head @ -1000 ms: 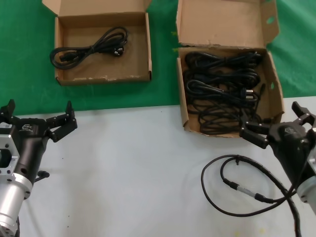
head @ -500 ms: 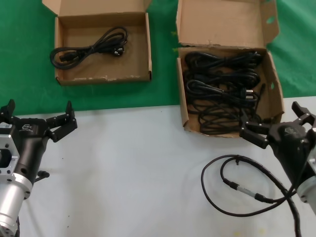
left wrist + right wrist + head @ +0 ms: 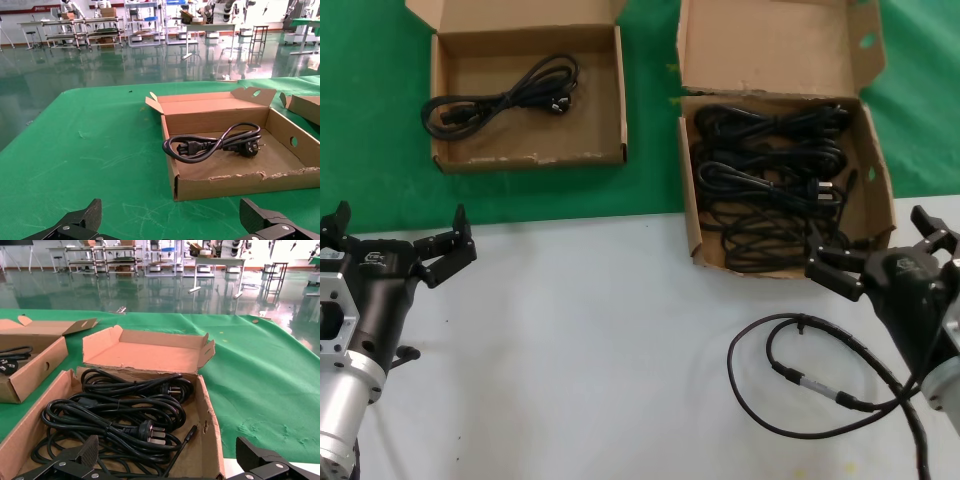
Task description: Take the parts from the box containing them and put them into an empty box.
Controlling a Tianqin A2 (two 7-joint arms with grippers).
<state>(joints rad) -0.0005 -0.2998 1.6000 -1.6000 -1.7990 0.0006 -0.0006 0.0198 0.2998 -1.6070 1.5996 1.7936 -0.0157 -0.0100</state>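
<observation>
Cardboard big box [image 3: 875, 190] far right holds our cord pile [image 3: 765, 185]; small box [image 3: 445, 110] has one cord [image 3: 505, 95]. Left tool [image 3: 395, 245] and right tool [image 3: 880, 262] both sit agape, low over the desk [image 3: 590, 350].

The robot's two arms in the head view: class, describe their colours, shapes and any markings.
Each arm is a silver metal cylinder leading into a black housing. The left gripper and the right gripper both have chunky, angular black fingers. A small pale marking sits on each black housing, too small to read. A black cable runs beside the right arm.
</observation>
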